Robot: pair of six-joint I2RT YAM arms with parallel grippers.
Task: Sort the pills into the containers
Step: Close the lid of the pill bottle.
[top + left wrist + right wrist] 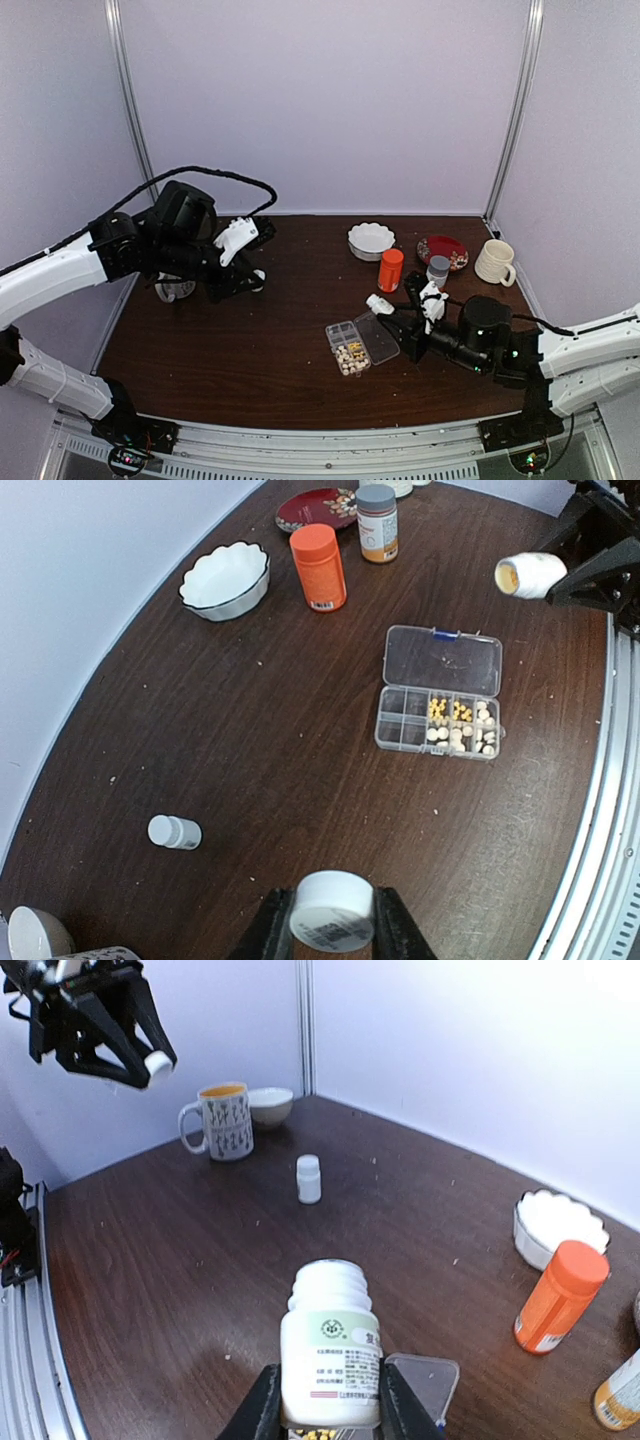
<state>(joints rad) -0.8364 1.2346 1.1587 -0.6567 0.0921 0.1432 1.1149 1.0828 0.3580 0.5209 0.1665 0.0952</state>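
So the clear organizer box sits on the dark wooden table, a bit right of centre and toward the near edge. Its hinged lid is flipped open and lies flat on the table next to it. The pills are tiny round pellets. A small bunch of yellow ones sits in the middle cells, and the cream-white ones fill the cells at the end nearest the arms. From the overhead camera they're just pale specks.

The right gripper is clamped on a white bottle with a green-and-white label. Its threaded neck is bare, and it's held tipped over in the air right by the open lid. From the left wrist camera you can look into its mouth, and it looks yellowish inside.

The left gripper is up in the air over the left side of the table, well away from the box. Its fingers are pinched on a round white cap.

Other stuff on the table:
- an orange bottle, a grey-capped amber bottle, a white scalloped bowl and a red plate, all toward the far right
- a cream mug at the far right edge
- a small white capped bottle standing left of centre
- a patterned mug and a little bowl over on the left
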